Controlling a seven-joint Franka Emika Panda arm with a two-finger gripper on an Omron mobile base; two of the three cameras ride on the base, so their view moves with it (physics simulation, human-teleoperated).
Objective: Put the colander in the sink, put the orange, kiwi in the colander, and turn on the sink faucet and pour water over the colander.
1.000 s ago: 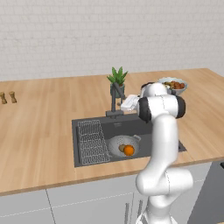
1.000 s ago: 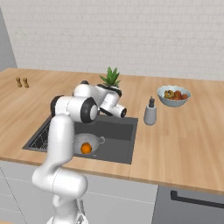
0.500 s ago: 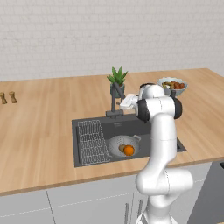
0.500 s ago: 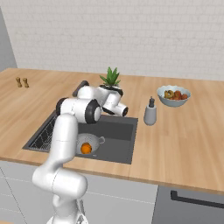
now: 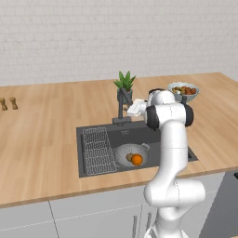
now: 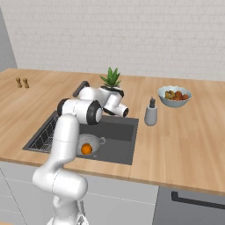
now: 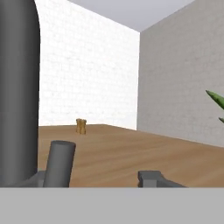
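Observation:
The grey colander stands in the dark sink, beside the wire rack. The orange and the kiwi lie inside it. My gripper is at the sink faucet, just right of its upright spout. In the hand view a short grey faucet lever rises between the fingers, close to the left one. The right fingertip stands well clear of it. The jaws are open around the lever. I see no water running.
A green potted plant stands right behind the faucet. A soap bottle is right of the sink, with a white-rimmed fruit bowl beyond it. Two small shakers sit far left.
The jaws have narrowed from wide open. The hand has edged a little closer to the faucet. The colander and the fruit have not moved.

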